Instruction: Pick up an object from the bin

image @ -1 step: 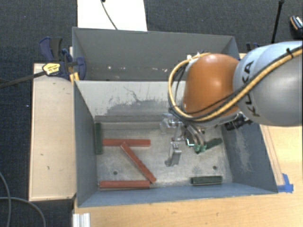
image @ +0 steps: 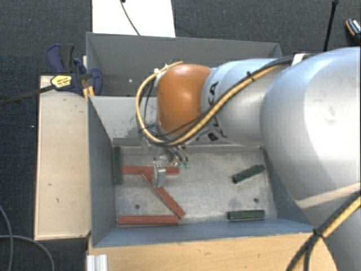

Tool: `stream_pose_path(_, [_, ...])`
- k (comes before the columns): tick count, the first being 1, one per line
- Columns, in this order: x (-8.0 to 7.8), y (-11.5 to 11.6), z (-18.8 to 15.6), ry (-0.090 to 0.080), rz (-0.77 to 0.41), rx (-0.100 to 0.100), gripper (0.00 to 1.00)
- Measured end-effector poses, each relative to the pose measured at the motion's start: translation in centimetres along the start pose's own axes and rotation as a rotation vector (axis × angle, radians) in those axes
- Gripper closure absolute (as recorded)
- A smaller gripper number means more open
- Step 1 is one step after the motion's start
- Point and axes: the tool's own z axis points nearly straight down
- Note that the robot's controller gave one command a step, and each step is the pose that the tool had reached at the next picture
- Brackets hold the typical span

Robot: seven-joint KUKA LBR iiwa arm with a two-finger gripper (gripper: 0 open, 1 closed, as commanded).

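The gripper (image: pixel 160 177) was seen low in the bin (image: pixel 102 168), left of the frame's centre, set over the spot where a flat red-brown bar (image: pixel 134 170) met the upper end of a slanted red-brown bar (image: pixel 171 202). How far it was opened, and whether anything was held, could not be told. The reach-and-grasp step was judged to be in hand. Next, a firm closure on one bar and a straight lift would be needed, clear of the dark green bar (image: pixel 117 165) at the left.
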Motion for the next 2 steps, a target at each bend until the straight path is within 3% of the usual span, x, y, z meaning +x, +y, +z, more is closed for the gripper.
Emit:
stream_pose_path(1, [1.41, 0.61, 1.6, -0.001, -0.041, 0.002, 0.0])
stream_pose_path(2, [1.24, 0.61, 1.25, -0.004, -0.036, 0.001, 1.0])
